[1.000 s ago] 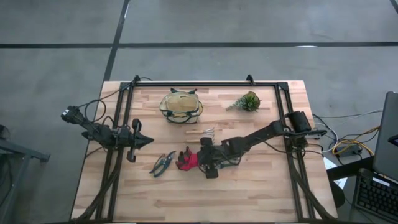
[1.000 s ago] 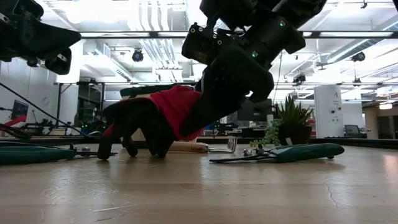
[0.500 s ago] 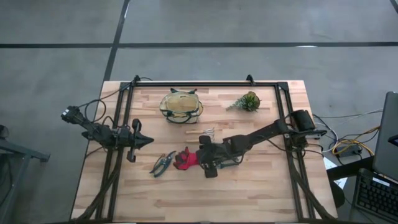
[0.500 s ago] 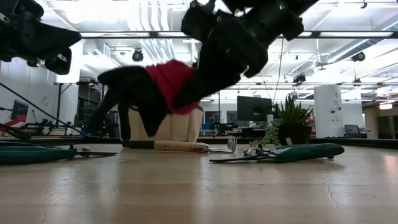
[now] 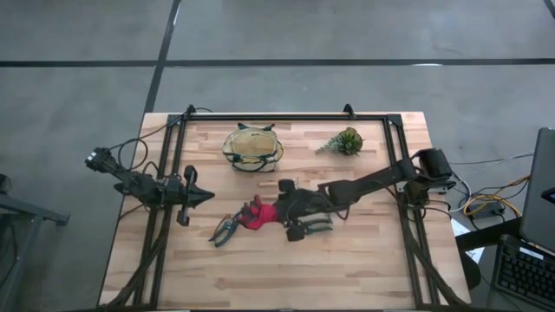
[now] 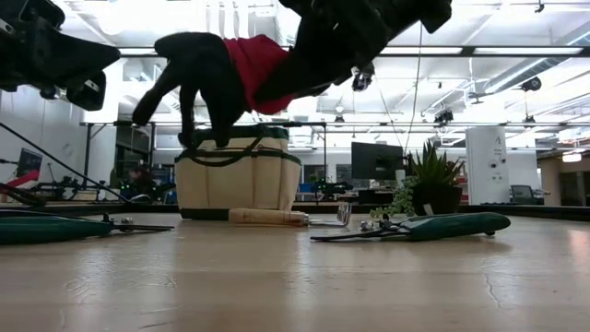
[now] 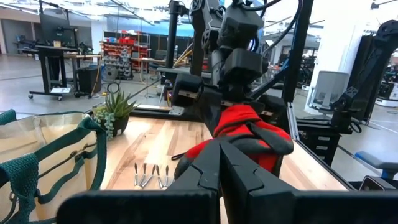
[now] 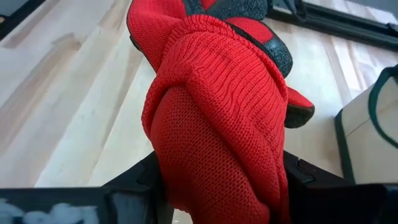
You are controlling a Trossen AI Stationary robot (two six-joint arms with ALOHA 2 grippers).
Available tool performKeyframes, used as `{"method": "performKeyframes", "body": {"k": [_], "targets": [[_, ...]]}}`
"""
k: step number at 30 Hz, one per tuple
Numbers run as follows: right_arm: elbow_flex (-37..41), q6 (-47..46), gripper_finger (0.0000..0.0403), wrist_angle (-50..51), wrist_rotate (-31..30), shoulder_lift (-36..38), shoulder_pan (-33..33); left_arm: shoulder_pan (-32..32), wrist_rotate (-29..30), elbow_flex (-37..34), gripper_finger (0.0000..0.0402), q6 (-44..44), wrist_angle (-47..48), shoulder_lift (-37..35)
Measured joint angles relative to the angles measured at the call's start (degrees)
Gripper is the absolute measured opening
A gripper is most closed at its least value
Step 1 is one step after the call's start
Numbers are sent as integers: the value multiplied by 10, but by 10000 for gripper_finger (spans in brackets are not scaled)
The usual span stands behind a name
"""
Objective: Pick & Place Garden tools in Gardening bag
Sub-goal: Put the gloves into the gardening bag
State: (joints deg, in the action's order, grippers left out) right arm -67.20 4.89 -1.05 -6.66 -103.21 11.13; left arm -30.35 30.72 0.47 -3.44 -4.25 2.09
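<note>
Right pincer (image 5: 276,212) grips red glove (image 5: 257,215), fingers drooping tableward.

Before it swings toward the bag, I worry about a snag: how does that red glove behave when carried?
The red glove, held by the right gripper, is probably floppy: its dark fingertips dangle in the low view. Its knit bunches, so it seems light and soft. The drooping fingertips could catch the gardening bag rim.

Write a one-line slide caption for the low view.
Right claw holds a red-and-black glove in the air above the table, in front of the bag.
</note>
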Motion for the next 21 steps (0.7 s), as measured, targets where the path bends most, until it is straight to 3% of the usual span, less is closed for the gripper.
{"method": "performKeyframes", "body": {"k": [21], "targets": [[-25, 31, 161, -8, 0, 10, -51, 0, 0, 0, 5, 0, 0, 0]]}}
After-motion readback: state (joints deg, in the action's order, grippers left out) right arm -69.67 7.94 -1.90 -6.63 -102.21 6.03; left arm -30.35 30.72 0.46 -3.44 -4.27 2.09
